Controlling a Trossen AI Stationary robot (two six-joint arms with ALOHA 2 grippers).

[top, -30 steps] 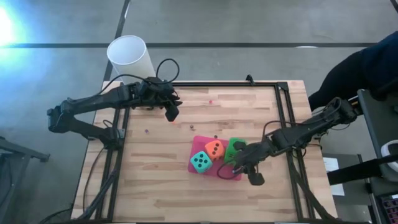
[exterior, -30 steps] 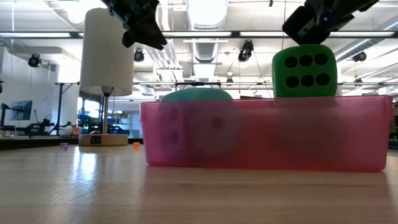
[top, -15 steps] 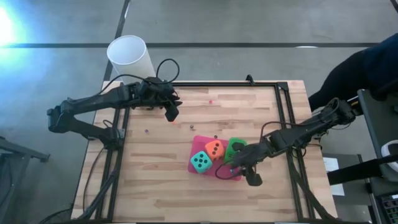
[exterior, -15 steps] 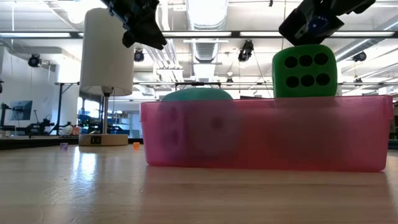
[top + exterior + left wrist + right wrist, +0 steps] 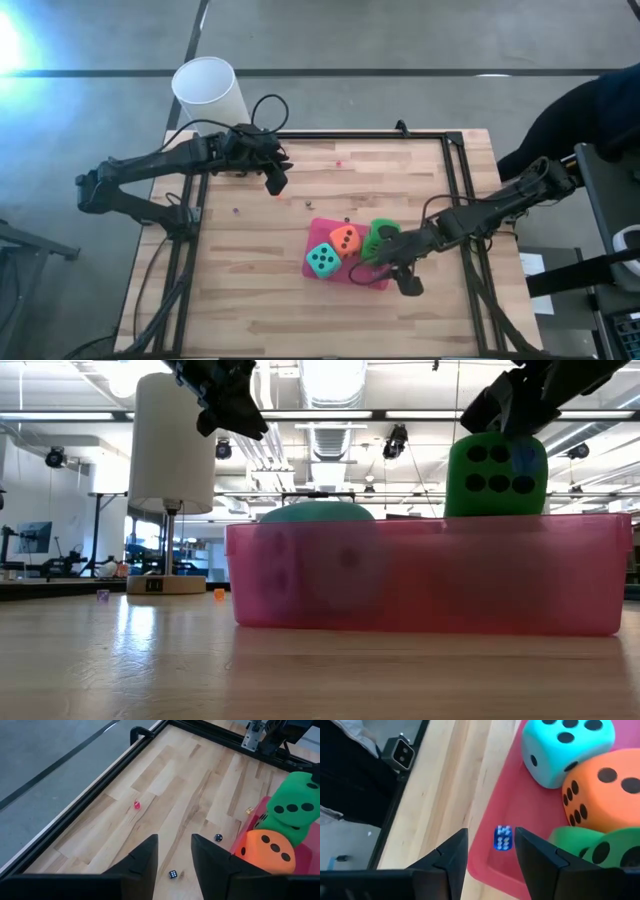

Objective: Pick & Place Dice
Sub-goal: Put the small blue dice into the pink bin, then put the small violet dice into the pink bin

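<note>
Pink tray holds a teal die, an orange die and two stacked green dice — all dark-pipped — with a tiny blue die, white-pipped, in the air above it. Pale wooden table, black-framed.

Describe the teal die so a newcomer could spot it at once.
Find the pink plastic tray on the wooden table. The teal foam die with dark pips sits at the tray's end farthest from the right gripper, beside the orange foam die. It is the only blue-green cube.
</note>
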